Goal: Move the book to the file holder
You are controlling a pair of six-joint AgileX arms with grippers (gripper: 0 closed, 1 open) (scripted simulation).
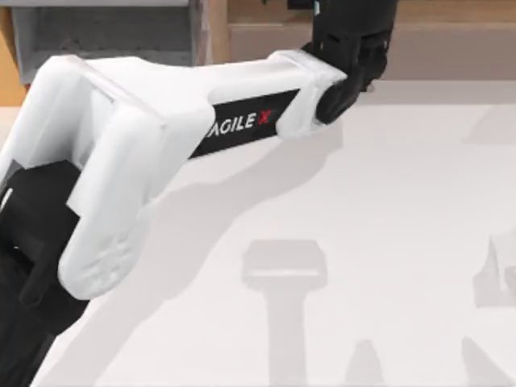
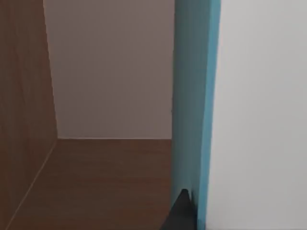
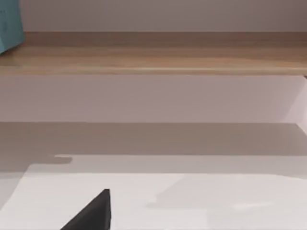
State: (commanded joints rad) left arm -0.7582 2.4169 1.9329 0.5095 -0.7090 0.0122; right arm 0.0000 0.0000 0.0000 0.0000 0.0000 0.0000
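One arm, the left [image 1: 161, 137], reaches to the top view's upper middle, its claw [image 1: 351, 60] likely clamped on the upright book [image 2: 194, 110] by the brown shelf [image 2: 96, 182], ready to carry it to the file holder [image 1: 105, 36] at upper left; right arm parked.

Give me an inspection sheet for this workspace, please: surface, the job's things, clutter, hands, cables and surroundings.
Surface: white table, crossed by shadows.
Job's things: book upright at the brown shelf, not yet in the file holder at the table's back left.
Clutter: nothing seen.
Hands: left hand at the shelf, beside the book; right hand low over the table, facing the shelf.
Cables: nothing seen.
Surroundings: pale wall behind the shelf.
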